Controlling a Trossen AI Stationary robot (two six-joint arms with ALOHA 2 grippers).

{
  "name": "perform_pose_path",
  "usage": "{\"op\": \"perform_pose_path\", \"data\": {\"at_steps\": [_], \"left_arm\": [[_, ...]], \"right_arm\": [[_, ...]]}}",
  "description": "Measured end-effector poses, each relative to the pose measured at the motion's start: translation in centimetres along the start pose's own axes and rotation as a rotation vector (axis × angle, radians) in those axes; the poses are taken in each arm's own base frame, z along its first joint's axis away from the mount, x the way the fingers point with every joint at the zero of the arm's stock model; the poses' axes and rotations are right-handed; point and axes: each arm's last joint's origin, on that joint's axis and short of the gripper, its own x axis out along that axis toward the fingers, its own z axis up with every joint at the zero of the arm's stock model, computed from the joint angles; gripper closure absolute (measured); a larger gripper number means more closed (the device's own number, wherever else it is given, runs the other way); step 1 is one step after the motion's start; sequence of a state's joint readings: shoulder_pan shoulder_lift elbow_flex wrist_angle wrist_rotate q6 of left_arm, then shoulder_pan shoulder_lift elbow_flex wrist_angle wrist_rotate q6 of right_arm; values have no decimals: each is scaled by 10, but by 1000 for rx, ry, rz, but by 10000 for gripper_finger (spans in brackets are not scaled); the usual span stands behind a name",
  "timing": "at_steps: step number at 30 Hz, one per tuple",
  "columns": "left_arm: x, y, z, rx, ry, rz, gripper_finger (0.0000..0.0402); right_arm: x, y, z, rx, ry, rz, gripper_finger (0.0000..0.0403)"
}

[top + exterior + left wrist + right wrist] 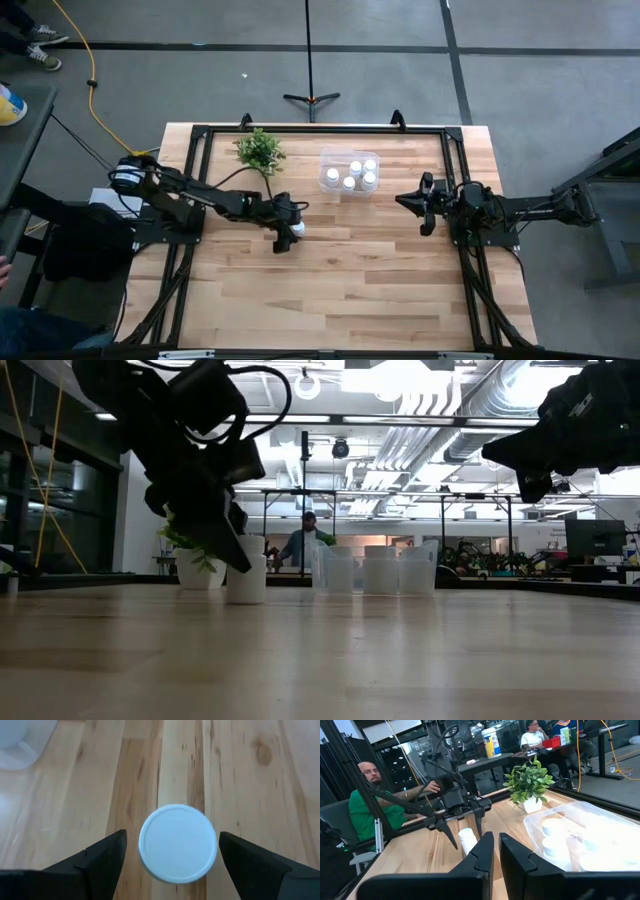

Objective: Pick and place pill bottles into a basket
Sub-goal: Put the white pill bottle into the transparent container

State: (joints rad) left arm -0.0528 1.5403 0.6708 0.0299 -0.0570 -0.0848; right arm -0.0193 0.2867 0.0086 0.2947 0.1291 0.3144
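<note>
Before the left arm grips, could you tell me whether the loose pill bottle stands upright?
Upright: the pill bottle stands on its base, round cap facing the wrist camera, between the open fingers of the left tool.

grey floor (540,90), yellow cable (92,80), ceiling ducts (440,385) overhead.

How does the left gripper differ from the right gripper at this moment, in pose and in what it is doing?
The left gripper is down at the table, fingers spread either side of a lone upright pill bottle without touching it; the right gripper hangs above the table with nothing between its fingers.
The left's fingers stand wide apart; the right's fingers are nearly together.
The left is near the plant; the right waits right of the basket.
Both are dark and two-fingered.
</note>
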Motion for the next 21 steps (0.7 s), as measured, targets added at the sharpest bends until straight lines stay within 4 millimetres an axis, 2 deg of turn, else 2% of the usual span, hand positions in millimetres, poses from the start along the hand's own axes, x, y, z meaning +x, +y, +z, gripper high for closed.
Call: {"op": "perform_pose_path", "data": {"at_steps": [8, 21], "left_arm": [[3, 0, -2, 2, 14, 1, 80], [3, 0, -2, 2, 13, -1, 157]], "right_arm": [[0, 0, 0, 0, 3, -1, 386], [0, 0, -1, -1, 7, -2, 386]]}}
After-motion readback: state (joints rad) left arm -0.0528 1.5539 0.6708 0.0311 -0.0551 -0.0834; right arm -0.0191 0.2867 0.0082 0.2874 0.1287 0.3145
